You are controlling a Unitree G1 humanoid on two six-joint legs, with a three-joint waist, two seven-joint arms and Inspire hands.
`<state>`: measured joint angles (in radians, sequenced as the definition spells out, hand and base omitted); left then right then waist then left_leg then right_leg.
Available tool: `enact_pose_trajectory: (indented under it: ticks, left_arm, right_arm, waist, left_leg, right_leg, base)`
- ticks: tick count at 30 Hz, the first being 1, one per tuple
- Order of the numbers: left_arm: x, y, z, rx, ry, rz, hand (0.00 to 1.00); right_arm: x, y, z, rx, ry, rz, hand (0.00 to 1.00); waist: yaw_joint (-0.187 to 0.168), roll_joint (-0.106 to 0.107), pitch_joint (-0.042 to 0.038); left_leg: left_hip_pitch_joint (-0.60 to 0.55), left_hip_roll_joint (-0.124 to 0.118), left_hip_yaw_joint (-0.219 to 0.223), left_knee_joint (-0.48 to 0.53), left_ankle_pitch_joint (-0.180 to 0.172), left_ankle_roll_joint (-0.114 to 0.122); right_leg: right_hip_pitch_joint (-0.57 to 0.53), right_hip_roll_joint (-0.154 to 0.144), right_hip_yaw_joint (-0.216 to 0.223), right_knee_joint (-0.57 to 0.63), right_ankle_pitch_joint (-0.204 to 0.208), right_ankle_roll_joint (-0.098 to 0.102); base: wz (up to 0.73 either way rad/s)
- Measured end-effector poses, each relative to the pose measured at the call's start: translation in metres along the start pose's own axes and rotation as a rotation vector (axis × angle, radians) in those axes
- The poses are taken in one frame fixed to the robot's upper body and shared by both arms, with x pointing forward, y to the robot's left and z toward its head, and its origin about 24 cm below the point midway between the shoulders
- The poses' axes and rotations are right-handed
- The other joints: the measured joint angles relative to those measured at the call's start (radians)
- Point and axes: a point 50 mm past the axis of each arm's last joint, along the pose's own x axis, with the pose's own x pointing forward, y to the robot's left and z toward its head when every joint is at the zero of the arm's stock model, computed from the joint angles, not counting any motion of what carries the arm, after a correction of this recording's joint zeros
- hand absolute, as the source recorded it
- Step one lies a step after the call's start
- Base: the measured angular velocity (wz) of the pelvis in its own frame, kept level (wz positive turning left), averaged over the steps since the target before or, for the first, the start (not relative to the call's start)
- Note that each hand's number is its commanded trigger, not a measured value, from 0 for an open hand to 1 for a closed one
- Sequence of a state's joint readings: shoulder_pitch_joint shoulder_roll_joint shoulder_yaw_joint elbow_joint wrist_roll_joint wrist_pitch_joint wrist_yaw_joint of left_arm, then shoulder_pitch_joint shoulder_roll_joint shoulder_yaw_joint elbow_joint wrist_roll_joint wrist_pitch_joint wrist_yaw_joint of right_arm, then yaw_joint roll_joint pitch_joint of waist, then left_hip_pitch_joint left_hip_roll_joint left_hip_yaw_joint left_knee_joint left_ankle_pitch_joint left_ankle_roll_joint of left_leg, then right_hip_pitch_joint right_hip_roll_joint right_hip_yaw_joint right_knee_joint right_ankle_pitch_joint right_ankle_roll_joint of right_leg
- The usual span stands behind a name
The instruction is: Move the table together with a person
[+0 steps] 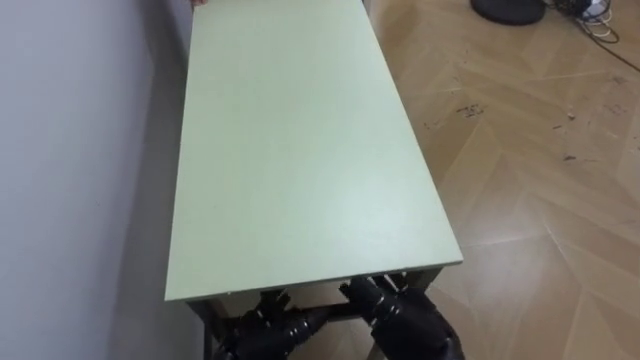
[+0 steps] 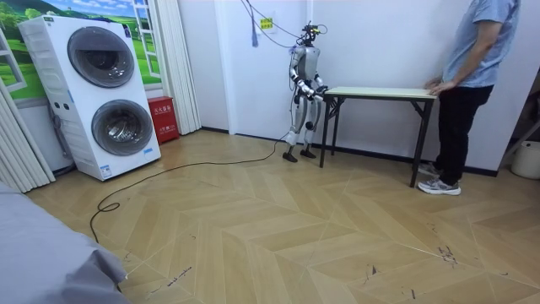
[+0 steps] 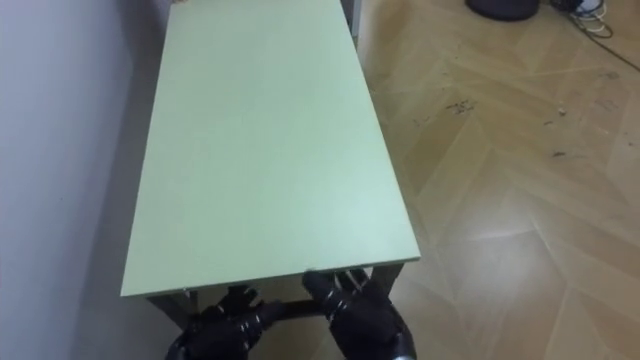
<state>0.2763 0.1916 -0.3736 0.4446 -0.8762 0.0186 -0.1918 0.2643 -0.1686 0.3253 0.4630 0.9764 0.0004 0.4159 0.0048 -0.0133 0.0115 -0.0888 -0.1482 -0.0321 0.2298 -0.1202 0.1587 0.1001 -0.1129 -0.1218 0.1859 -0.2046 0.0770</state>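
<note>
Left hand [image 1: 262,322], right hand [image 1: 400,312] under table [image 1: 300,150] edge, grasp indiscernible; person [image 2: 472,76] holds far end.

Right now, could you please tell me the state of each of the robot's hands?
Left hand: under the near end of the table; state cannot be told.
Right hand: under that same end; state cannot be told.

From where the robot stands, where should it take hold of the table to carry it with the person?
The short near edge of the table, from below, a hand toward each corner: the top is a thin flat slab without handles. The left hand and right hand sit under that edge; the person holds the far end.
</note>
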Motion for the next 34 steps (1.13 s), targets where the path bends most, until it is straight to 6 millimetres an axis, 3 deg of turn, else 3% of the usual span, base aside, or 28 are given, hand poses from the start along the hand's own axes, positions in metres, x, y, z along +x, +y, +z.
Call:
enact_pose_trajectory:
  ticks: [4,12,18,22,28,30,32,34]
  left_arm:
    - [-0.006,0.018,-0.002,0.034,0.031,0.062,0.0]
    - [-0.014,0.04,-0.013,0.033,0.087,0.158,0.0]
    - [-0.016,0.062,-0.019,0.053,0.125,0.27,0.0]
    - [-0.024,0.072,-0.025,0.038,0.14,0.336,0.0]
    - [-0.044,0.093,-0.047,0.046,0.217,0.489,0.0]
    - [-0.049,0.098,-0.051,0.048,0.226,0.534,0.0]
    - [-0.052,0.101,-0.054,0.066,0.233,0.577,0.0]
    - [-0.053,0.103,-0.055,0.086,0.239,0.606,0.0]
  right_arm:
    - [-0.011,-0.021,-0.008,-0.153,0.117,-0.09,0.0]
    - [-0.03,-0.056,-0.024,-0.181,0.233,-0.289,0.0]
    - [-0.042,-0.076,-0.026,-0.211,0.286,-0.424,0.0]
    - [-0.061,-0.091,-0.037,-0.178,0.331,-0.554,0.0]
    - [-0.084,-0.105,-0.051,-0.125,0.361,-0.717,0.0]
    - [-0.085,-0.106,-0.055,-0.101,0.361,-0.754,0.0]
    - [-0.086,-0.107,-0.058,-0.091,0.368,-0.776,0.0]
    - [-0.088,-0.107,-0.06,-0.077,0.366,-0.792,0.0]
  waist:
    - [0.001,-0.01,0.0013]
    - [0.003,-0.023,0.0033]
    - [0.005,-0.017,0.0025]
    - [0.005,-0.009,0.0019]
    - [0.002,-0.002,-0.001]
    - [0.002,-0.004,-0.0012]
    - [0.002,-0.012,0.0048]
    - [0.003,-0.008,0.0014]
  left_leg:
    - [-0.001,0.002,-0.001,-0.009,0.0,-0.003]
    - [-0.003,0.012,0.0,-0.008,-0.002,-0.014]
    - [-0.001,0.017,0.004,-0.008,-0.001,-0.02]
    - [0.004,0.018,0.005,-0.009,-0.001,-0.021]
    - [0.016,0.019,0.007,-0.025,0.0,-0.023]
    - [0.02,0.02,0.013,-0.027,0.0,-0.025]
    - [0.034,0.02,0.016,-0.034,-0.002,-0.029]
    - [0.043,0.022,0.019,-0.037,-0.003,-0.03]
  right_leg:
    - [-0.002,0.002,-0.005,0.002,0.0,0.0]
    - [-0.006,0.009,-0.026,0.002,0.001,-0.001]
    - [-0.004,0.014,-0.023,-0.002,0.001,-0.001]
    - [-0.003,0.015,-0.02,-0.002,0.001,-0.001]
    - [0.005,0.015,-0.018,-0.004,0.001,-0.001]
    - [0.008,0.016,-0.018,-0.008,0.001,-0.001]
    - [0.023,0.015,-0.019,-0.019,0.001,-0.001]
    - [0.029,0.016,-0.018,-0.017,0.001,-0.001]
  base:
    - [0.0]
    - [0.0]
    - [-0.02]
    - [0.0]
    - [-0.01]
    - [-0.07]
    - [-0.06]
    - [-0.04]
